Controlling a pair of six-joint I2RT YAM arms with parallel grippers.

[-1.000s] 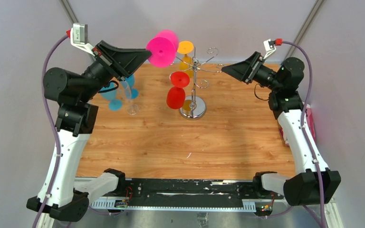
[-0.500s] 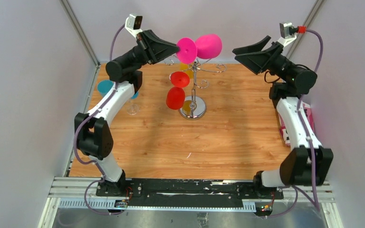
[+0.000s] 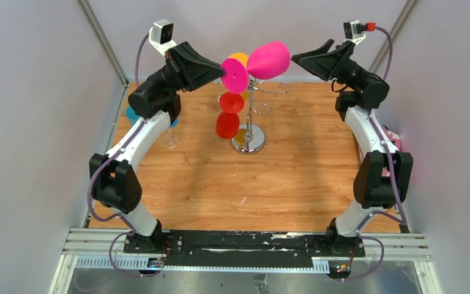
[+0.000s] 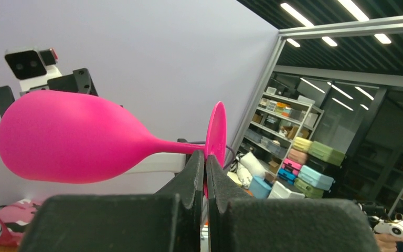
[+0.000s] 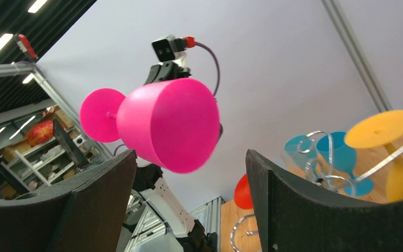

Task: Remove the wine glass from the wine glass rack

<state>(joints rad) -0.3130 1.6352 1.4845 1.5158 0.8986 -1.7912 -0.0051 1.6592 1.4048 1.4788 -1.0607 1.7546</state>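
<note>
The pink wine glass (image 3: 269, 59) hangs in the air above the rack, lying sideways with its bowl pointing right. My left gripper (image 3: 223, 68) is shut on the edge of its round foot (image 4: 216, 131); in the left wrist view the bowl (image 4: 73, 136) stretches left of that gripper (image 4: 205, 157). My right gripper (image 3: 311, 52) stands open just right of the bowl; in its own view the bowl (image 5: 168, 123) sits between and beyond the fingers of that gripper (image 5: 189, 157), not touching them. The chrome wine glass rack (image 3: 248, 139) stands below.
A red glass (image 3: 226, 124) and an orange glass (image 3: 240, 57) hang on the rack. Blue glasses (image 3: 133, 114) and a clear glass (image 3: 170, 139) stand on the wooden table at the left. A pink object (image 3: 398, 153) lies at the right edge. Walls close in on both sides.
The right arm has risen; the left has sunk a little. The left gripper carried the pink glass from the rack's upper left to above it, bowl now turned rightward. The open right gripper came up close to the bowl.
</note>
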